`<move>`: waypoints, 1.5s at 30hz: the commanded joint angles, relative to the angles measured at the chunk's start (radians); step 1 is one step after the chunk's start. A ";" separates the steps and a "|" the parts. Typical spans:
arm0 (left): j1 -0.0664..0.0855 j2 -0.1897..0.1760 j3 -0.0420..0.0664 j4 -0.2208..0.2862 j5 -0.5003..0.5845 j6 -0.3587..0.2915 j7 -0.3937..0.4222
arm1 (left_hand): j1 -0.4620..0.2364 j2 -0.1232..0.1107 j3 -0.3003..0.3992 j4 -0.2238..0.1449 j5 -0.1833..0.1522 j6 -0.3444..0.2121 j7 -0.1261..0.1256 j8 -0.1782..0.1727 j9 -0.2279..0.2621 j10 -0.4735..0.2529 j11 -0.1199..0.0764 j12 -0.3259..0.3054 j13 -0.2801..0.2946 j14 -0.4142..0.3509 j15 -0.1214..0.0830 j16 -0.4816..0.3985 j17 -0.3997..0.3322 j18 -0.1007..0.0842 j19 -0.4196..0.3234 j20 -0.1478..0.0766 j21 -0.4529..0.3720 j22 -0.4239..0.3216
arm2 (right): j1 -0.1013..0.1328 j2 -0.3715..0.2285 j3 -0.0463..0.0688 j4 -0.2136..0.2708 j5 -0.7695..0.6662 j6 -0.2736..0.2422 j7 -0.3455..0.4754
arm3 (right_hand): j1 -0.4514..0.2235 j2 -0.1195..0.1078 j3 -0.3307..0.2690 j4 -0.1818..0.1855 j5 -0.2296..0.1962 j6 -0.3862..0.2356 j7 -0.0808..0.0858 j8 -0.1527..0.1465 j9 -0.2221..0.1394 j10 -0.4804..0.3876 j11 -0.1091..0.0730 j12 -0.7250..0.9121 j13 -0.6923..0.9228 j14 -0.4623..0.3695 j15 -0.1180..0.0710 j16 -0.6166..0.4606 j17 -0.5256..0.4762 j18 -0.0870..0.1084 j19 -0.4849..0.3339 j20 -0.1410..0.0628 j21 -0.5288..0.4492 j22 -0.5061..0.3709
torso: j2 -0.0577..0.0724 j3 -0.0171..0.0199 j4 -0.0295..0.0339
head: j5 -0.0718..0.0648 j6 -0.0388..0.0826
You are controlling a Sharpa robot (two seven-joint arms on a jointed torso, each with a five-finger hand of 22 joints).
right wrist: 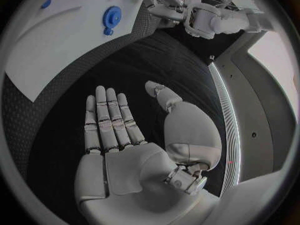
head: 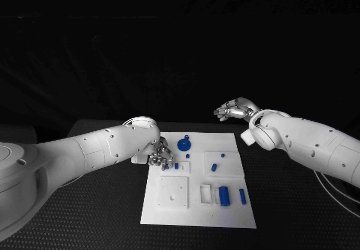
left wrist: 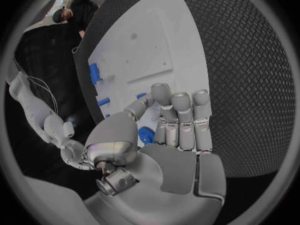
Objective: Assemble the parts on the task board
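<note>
surface: black table [head: 300,208] | on it: white task board [head: 196,216], centred

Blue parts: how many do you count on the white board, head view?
8: round disc, two tiny studs, short peg mid-board, two small pegs beside the left robot hand, thick cylinder and slim peg at the near end. The hand may hide more.

Left robot hand [left wrist: 169,135] over task board [left wrist: 156,40], fingers near blue part [left wrist: 145,134].
</note>
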 commanded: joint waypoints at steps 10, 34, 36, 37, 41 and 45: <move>-0.005 0.001 -0.001 0.002 -0.017 -0.021 0.009 | -0.029 -0.068 -0.007 0.039 -0.101 0.034 -0.029 -0.013 0.008 -0.018 -0.010 0.006 -0.004 -0.007 -0.006 0.001 0.002 0.014 0.001 -0.066 -0.001 0.018 | 0.000 -0.002 0.000 0.001 -0.001 0.012 0.007 | 0.002 0.008 0.001 -0.007 0.003 -0.007 0.022 0.004 -0.001 0.003 0.003 -0.007 -0.001 0.002 0.001 -0.005 0.001 0.015 0.003 0.006 -0.004 0.002 | 0.000 -0.0005 -0.0002 | -0.001 0.000; -0.006 -0.042 0.001 0.009 -0.030 -0.063 0.014 | -0.098 -0.184 -0.027 0.108 -0.286 0.034 -0.030 -0.023 0.022 -0.021 -0.012 0.008 -0.008 -0.010 -0.010 0.000 0.003 0.020 -0.002 -0.070 -0.007 0.016 | 0.000 -0.004 0.000 0.001 -0.001 0.012 0.006 | 0.001 0.008 0.001 -0.007 0.003 -0.008 0.022 0.004 -0.002 0.003 0.003 -0.007 -0.001 0.002 0.001 -0.005 0.001 0.015 0.004 0.006 -0.005 0.003 | 0.000 -0.0014 0.0004 | -0.005 0.002; -0.006 -0.049 0.004 0.014 -0.023 -0.082 0.016 | -0.108 -0.181 -0.046 0.105 -0.287 0.031 -0.029 -0.024 0.026 -0.022 -0.012 0.009 -0.007 -0.012 -0.011 0.001 0.005 0.021 -0.004 -0.071 -0.006 0.018 | 0.000 -0.004 0.000 0.001 -0.001 0.011 0.006 | 0.001 0.008 0.001 -0.007 0.003 -0.008 0.022 0.004 -0.002 0.003 0.003 -0.007 -0.001 0.002 0.001 -0.005 0.001 0.015 0.004 0.006 -0.005 0.003 | 0.000 -0.0009 0.0000 | -0.005 0.002; -0.006 -0.054 0.006 0.017 -0.021 -0.090 0.019 | -0.109 -0.180 -0.049 0.104 -0.286 0.030 -0.030 -0.025 0.026 -0.023 -0.011 0.008 -0.007 -0.013 -0.011 0.002 0.005 0.021 -0.005 -0.071 -0.006 0.018 | 0.000 -0.005 0.000 0.001 -0.001 0.011 0.006 | 0.001 0.008 0.001 -0.007 0.003 -0.008 0.022 0.004 -0.002 0.003 0.003 -0.007 -0.001 0.002 0.001 -0.005 0.001 0.015 0.004 0.006 -0.006 0.003 | 0.000 -0.0010 -0.0001 | -0.005 0.003; -0.005 -0.091 0.042 0.053 -0.008 -0.195 0.048 | -0.094 -0.165 -0.058 0.083 -0.286 0.003 -0.021 -0.041 0.023 -0.031 -0.003 0.000 -0.011 -0.025 -0.013 -0.007 0.002 0.023 -0.013 -0.072 -0.010 0.017 | 0.000 -0.009 -0.001 0.002 -0.001 0.011 0.005 | 0.001 0.008 0.001 -0.007 0.003 -0.008 0.022 0.004 -0.002 0.003 0.003 -0.007 -0.001 0.002 0.001 -0.005 0.001 0.015 0.004 0.006 -0.006 0.003 | -0.001 -0.0002 0.0004 | -0.008 0.006; 0.006 -0.142 0.077 0.115 0.046 -0.316 0.092 | -0.048 -0.156 -0.054 0.043 -0.283 -0.053 0.003 -0.077 0.009 -0.060 0.020 -0.041 -0.032 -0.058 -0.007 -0.049 -0.018 0.016 -0.040 -0.064 -0.036 0.008 | 0.000 -0.013 -0.001 0.002 -0.001 0.009 0.005 | 0.002 0.008 0.002 -0.007 0.003 -0.008 0.022 0.004 -0.002 0.003 0.003 -0.007 -0.001 0.002 0.001 -0.005 0.001 0.015 0.004 0.006 -0.006 0.003 | -0.001 0.0007 0.0020 | -0.013 0.010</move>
